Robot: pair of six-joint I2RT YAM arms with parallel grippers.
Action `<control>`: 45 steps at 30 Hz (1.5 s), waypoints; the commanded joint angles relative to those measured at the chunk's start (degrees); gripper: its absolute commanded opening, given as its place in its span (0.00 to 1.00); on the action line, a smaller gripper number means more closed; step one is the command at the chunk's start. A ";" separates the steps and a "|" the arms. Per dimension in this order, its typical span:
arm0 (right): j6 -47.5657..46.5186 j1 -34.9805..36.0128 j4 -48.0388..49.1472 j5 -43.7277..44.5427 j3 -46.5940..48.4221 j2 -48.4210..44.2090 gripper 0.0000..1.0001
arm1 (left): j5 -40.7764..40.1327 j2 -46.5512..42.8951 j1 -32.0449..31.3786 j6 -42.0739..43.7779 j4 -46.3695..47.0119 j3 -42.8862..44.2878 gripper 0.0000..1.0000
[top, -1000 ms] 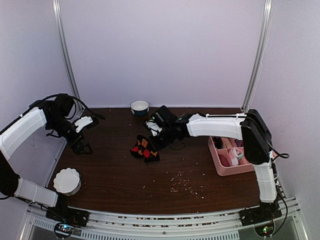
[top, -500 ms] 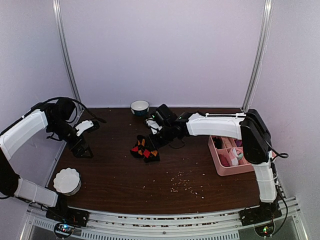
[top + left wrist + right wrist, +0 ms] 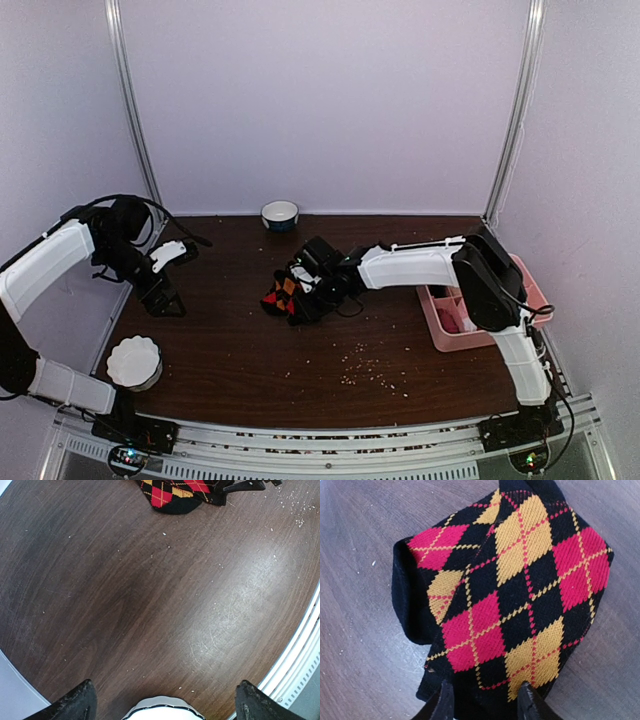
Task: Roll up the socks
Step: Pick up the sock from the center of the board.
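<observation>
The black argyle sock with red, orange and yellow diamonds lies bunched and partly folded on the dark wood table, mid-left. My right gripper is at its right edge. In the right wrist view the sock fills the frame and my right gripper has both fingers pressed on the sock's near edge, fabric between them. My left gripper is open and empty at the table's left side, apart from the sock, which shows at the top of the left wrist view. The purple striped sock is out of view.
A white fluted bowl stands front left, also just under my left gripper. A blue-rimmed bowl stands at the back. A pink tray with small items stands at the right. Crumbs lie scattered at the front middle.
My right gripper has moved down onto the argyle sock, which has bunched up and shifted slightly left. My left arm dropped a little lower.
</observation>
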 commanded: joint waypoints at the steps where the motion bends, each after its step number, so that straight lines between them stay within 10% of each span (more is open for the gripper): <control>1: 1.04 0.20 1.19 0.86 -3.26 0.79 0.42 | 0.74 -1.19 0.31 0.29 0.45 -0.05 0.98; 5: 1.36 0.18 1.37 0.87 -6.00 0.98 0.33 | 1.00 -1.88 0.33 0.19 0.40 -0.57 0.98; 10: 2.69 0.20 5.01 -0.96 -10.67 -1.92 0.00 | 1.00 -2.39 0.29 0.23 0.33 -1.05 0.98; 34: 10.43 -0.23 20.80 -13.77 -23.12 -26.30 0.00 | 0.89 -0.96 0.29 1.19 0.31 -0.73 0.98; 45: 13.89 -10.34 17.72 -21.81 -9.59 -26.68 0.00 | 0.34 -0.77 0.36 1.27 0.06 0.13 0.98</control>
